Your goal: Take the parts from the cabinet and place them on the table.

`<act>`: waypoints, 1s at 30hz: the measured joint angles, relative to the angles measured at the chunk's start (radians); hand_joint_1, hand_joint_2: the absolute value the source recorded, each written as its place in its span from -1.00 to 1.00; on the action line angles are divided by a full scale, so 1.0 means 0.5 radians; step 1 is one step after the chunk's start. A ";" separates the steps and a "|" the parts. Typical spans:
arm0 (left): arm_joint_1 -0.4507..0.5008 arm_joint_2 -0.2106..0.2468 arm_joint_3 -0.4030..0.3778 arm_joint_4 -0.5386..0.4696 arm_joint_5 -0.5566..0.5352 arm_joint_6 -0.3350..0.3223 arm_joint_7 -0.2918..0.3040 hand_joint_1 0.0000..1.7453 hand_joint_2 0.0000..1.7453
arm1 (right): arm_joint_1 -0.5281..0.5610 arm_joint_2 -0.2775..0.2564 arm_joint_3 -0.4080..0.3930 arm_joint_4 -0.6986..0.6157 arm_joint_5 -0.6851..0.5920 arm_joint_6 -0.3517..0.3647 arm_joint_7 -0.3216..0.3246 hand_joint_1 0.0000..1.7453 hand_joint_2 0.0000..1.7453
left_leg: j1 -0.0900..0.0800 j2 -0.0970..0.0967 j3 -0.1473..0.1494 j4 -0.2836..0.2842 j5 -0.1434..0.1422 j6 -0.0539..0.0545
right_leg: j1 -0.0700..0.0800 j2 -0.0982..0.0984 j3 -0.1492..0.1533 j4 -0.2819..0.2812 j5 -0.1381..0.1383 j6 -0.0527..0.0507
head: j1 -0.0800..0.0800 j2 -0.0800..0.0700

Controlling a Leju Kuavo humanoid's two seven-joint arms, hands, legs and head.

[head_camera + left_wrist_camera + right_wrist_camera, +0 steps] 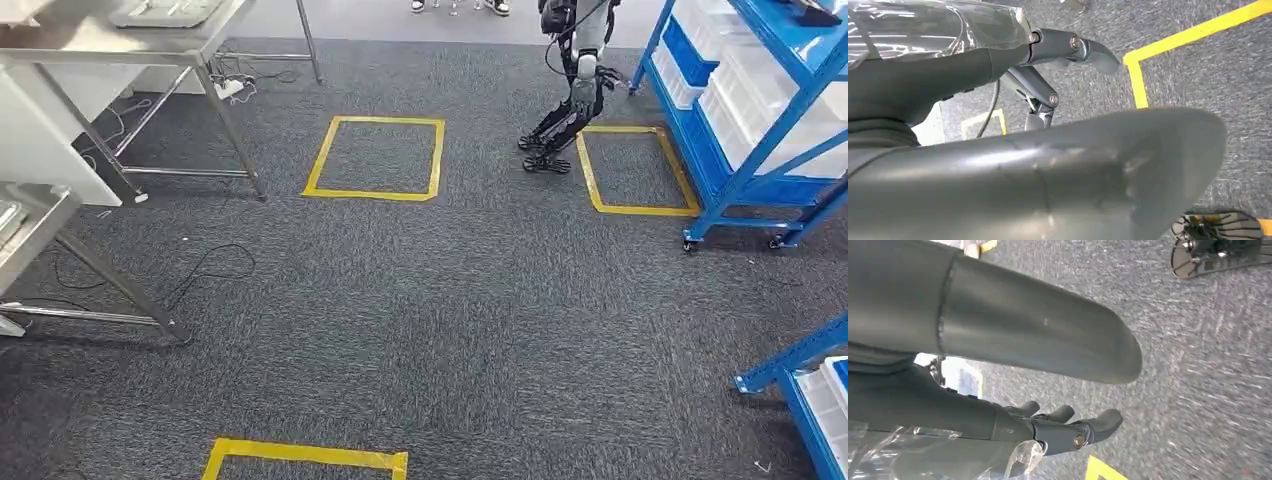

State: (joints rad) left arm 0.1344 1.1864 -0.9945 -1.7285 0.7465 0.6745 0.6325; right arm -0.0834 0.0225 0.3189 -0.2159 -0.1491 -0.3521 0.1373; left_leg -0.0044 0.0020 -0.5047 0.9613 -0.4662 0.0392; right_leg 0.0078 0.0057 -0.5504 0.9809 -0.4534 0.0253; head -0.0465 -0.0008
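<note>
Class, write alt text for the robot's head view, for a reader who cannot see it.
A grey carpet marked with yellow tape squares lies between steel tables on the left and blue shelving holding white bins on the right. Another humanoid robot stands at the far end beside the shelving, next to a second taped square.

No readable text anywhere.
Nothing legible on the blue shelving (pixel 745 150), its white bins (pixel 745 75), the steel tables (pixel 150 45) or the grey carpet (pixel 450 300); only blank yellow tape squares (pixel 375 158) there, without letters or numbers.
</note>
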 joint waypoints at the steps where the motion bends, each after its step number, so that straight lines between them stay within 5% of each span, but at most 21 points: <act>1: 0.001 0.008 0.005 -0.001 0.004 -0.002 -0.002 -1.00 -1.00 | 0.000 0.000 0.002 0.000 0.001 0.001 -0.001 -1.00 -1.00 | 0.000 0.001 0.004 -0.006 -0.003 -0.008 | 0.006 0.001 0.001 0.000 -0.005 -0.008 | 0.000 0.000; 4: 0.014 0.029 0.025 -0.001 0.024 -0.009 -0.017 -1.00 -1.00 | -0.004 0.000 0.006 -0.001 0.001 0.002 -0.005 -1.00 -1.00 | 0.014 -0.001 0.001 0.054 -0.048 -0.037 | -0.007 0.002 0.022 -0.017 -0.008 -0.040 | -0.004 -0.001; 7: 0.022 0.042 0.034 -0.002 0.039 -0.022 -0.033 -1.00 -1.00 | -0.001 -0.002 0.008 -0.001 0.002 0.003 -0.007 -1.00 -1.00 | 0.022 -0.001 -0.252 0.526 -0.240 -0.067 | -0.007 -0.002 0.041 -0.017 -0.028 -0.065 | -0.004 -0.001; 9: 0.032 0.042 0.034 -0.002 0.059 -0.032 -0.036 -1.00 -1.00 | -0.001 -0.002 0.011 -0.001 0.002 0.006 -0.008 -1.00 -1.00 | 0.026 -0.001 -0.385 0.700 -0.243 -0.072 | -0.005 0.004 0.060 -0.017 -0.043 -0.066 | -0.005 -0.001; 11: 0.035 0.044 0.038 -0.002 0.063 -0.034 -0.037 -1.00 -1.00 | -0.001 -0.001 0.015 -0.001 0.002 0.007 -0.009 -1.00 -1.00 | 0.026 -0.001 -0.330 0.532 -0.107 -0.065 | -0.005 0.009 0.088 -0.017 -0.057 -0.063 | -0.005 -0.001; 12: 0.036 0.053 0.044 -0.002 0.065 -0.034 -0.037 -1.00 -1.00 | -0.001 -0.001 0.019 -0.001 0.002 0.007 -0.009 -1.00 -1.00 | 0.025 -0.001 -0.227 0.271 0.041 -0.056 | -0.005 0.011 0.113 -0.017 -0.072 -0.057 | -0.004 0.000; 13: 0.036 0.060 0.046 -0.002 0.071 -0.033 -0.037 -1.00 -1.00 | -0.001 0.001 0.022 -0.001 0.002 0.008 -0.010 -1.00 -1.00 | 0.023 -0.001 -0.156 0.094 0.128 -0.043 | -0.005 0.012 0.126 -0.019 -0.082 -0.051 | -0.005 -0.001; 15: 0.037 0.071 0.048 -0.002 0.093 -0.033 -0.037 -1.00 -1.00 | -0.006 0.001 0.027 -0.001 0.002 0.009 -0.010 -1.00 -1.00 | 0.007 -0.001 -0.137 0.032 0.114 -0.034 | 0.009 0.019 0.127 -0.018 -0.104 -0.028 | -0.004 -0.001; 16: 0.043 0.072 0.050 -0.002 0.098 -0.032 -0.036 -1.00 -1.00 | -0.004 -0.001 0.028 -0.001 0.001 0.012 -0.013 -1.00 -1.00 | 0.015 -0.004 -0.125 0.020 0.128 -0.053 | 0.023 0.018 0.127 -0.009 -0.124 -0.051 | -0.003 -0.001; 17: 0.046 0.073 0.051 -0.002 0.098 -0.032 -0.036 -1.00 -1.00 | -0.004 -0.002 0.028 -0.001 0.001 0.013 -0.012 -1.00 -1.00 | 0.014 -0.004 -0.124 0.022 0.124 -0.060 | 0.014 0.017 0.127 -0.011 -0.110 -0.103 | -0.003 -0.001; 18: 0.049 0.076 0.055 -0.002 0.099 -0.034 -0.036 -1.00 -1.00 | -0.005 -0.002 0.031 -0.001 0.001 0.014 -0.012 -1.00 -1.00 | 0.012 -0.006 -0.127 0.022 0.125 -0.058 | 0.014 0.017 0.127 -0.013 -0.110 -0.103 | -0.002 -0.001; 21: 0.053 0.082 0.071 -0.002 0.125 -0.047 -0.037 -1.00 -1.00 | -0.005 -0.002 0.036 -0.001 0.000 0.021 -0.015 -1.00 -1.00 | 0.006 -0.007 -0.129 0.023 0.122 -0.048 | 0.015 0.016 0.132 -0.026 -0.106 -0.085 | -0.002 -0.001; 23: 0.054 0.083 0.080 -0.002 0.127 -0.058 -0.040 -1.00 -1.00 | -0.005 -0.002 0.038 -0.001 -0.001 0.029 -0.014 -1.00 -1.00 | 0.004 -0.007 -0.128 0.024 0.118 -0.041 | 0.012 0.016 0.136 -0.036 -0.104 -0.053 | -0.002 0.000; 30: 0.055 0.087 0.084 -0.056 0.055 0.008 0.029 -1.00 -1.00 | -0.005 -0.002 0.038 -0.001 -0.043 0.035 -0.010 -1.00 -1.00 | 0.003 -0.007 -0.127 0.024 0.118 -0.033 | 0.006 0.016 0.138 -0.040 -0.102 -0.035 | -0.003 -0.001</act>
State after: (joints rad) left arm 0.1617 1.2299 -0.9525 -1.7567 0.7740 0.6782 0.6470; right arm -0.0859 0.0217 0.3380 -0.2163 -0.1705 -0.3346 0.1324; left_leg -0.0032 -0.0013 -0.5680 0.9733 -0.4073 0.0228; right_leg 0.0106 0.0136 -0.4813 0.9608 -0.5045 0.0080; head -0.0481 -0.0011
